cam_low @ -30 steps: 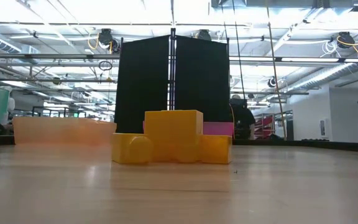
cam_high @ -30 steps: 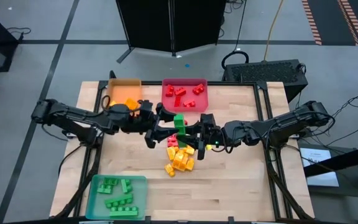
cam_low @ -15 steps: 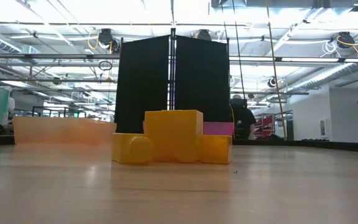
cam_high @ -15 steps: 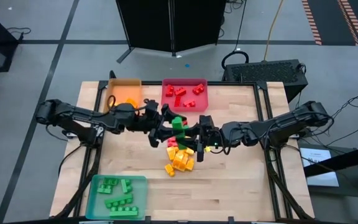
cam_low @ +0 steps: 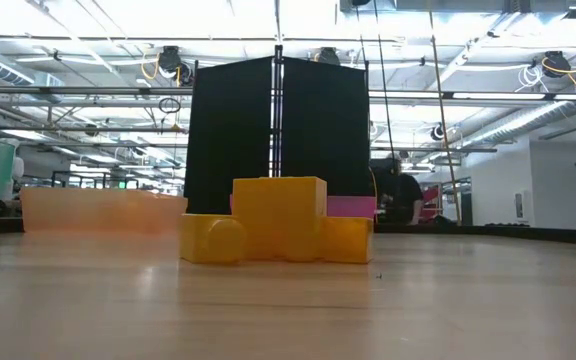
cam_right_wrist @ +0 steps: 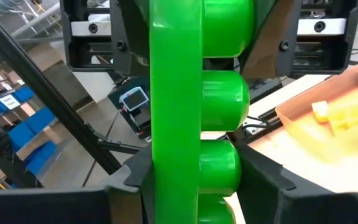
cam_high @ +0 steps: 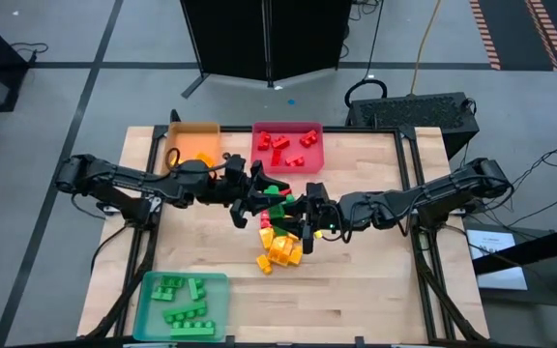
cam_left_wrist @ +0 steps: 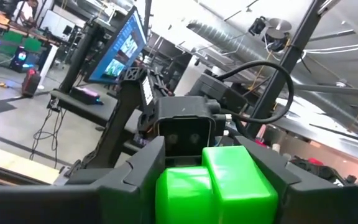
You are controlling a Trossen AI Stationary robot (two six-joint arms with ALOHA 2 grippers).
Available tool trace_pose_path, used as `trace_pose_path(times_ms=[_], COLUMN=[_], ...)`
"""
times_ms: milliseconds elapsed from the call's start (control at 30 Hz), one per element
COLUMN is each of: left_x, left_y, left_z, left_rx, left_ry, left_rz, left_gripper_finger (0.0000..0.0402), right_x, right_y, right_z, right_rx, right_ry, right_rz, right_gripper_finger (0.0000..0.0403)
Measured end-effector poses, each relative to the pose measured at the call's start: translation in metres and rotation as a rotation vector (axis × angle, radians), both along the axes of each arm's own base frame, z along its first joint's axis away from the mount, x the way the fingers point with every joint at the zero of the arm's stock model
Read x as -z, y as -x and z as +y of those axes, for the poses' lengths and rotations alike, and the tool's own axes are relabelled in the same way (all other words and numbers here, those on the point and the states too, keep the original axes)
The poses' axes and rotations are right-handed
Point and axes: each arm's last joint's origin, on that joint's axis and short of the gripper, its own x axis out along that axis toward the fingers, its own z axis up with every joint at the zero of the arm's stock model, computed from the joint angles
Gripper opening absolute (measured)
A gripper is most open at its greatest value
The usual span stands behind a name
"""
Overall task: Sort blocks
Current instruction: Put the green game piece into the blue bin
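High view showed the sorting well under way but not finished. The red tray at the far edge of the table held several red blocks, the teal tray at the near left corner held a batch of green blocks, and the orange tray at the far left held a few yellow-orange pieces. A loose heap of yellow-orange blocks, with one or two red ones at its far side, lay unsorted near the middle of the table, so that pile was what was left to do.

Above the far side of that heap the two arms met over a long green block. The left gripper reached in from the left and the right gripper from the right. In the right wrist view the right gripper's fingers stood partly closed against the sides of the long green block, gripping it, with the left gripper facing it just behind. In the left wrist view the left gripper's fingers sat either side of the block's end, narrowed to about its width; whether they truly pinched it I cannot tell. I judged this a handover, the green block bound for the teal tray.
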Motion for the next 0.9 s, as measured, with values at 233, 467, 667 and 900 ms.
trace_pose_path(times_ms=[233, 467, 667, 900], left_x=[0.000, -0.004, -0.010, 0.002], left_y=[0.000, 0.004, 0.012, 0.044], left_z=[0.000, 0.000, 0.001, -0.012], left_rx=[0.004, 0.007, 0.006, 0.243], left_ry=[0.017, 0.024, 0.000, -0.001], left_rz=[0.000, -0.006, -0.001, 0.382], left_gripper_finger=[0.0171, 0.0173, 0.0175, 0.0176], right_x=[0.000, 0.001, 0.005, 0.020], right_y=[0.000, 0.000, 0.002, 0.015], right_z=[0.000, 0.000, 0.000, 0.014], right_rx=[0.001, -0.007, -0.002, -0.031], right_ry=[0.009, 0.019, -0.016, -0.058], right_rz=[-0.004, 0.008, 0.061, 0.250], right_gripper_finger=[0.0148, 0.0221, 0.0357, 0.0359])
